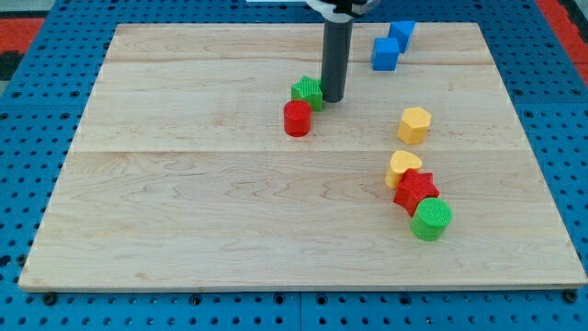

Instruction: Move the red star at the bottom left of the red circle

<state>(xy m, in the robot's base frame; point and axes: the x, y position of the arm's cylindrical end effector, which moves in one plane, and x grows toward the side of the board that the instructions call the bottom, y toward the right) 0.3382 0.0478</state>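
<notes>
The red star [415, 192] lies at the view's lower right, wedged between a yellow heart [402, 168] above it and a green circle [431, 220] below it. The red circle [297, 119] sits near the board's middle top, touching a green star [308, 91] at its upper right. My tip [332, 98] rests on the board just right of the green star, touching or nearly touching it, and up-right of the red circle. The red star is far to the right of and below the red circle.
A yellow hexagon [414, 124] lies right of centre. Two blue blocks, a cube [386, 53] and another blue block [401, 33], sit at the top right. The wooden board [184, 211] is ringed by a blue pegboard.
</notes>
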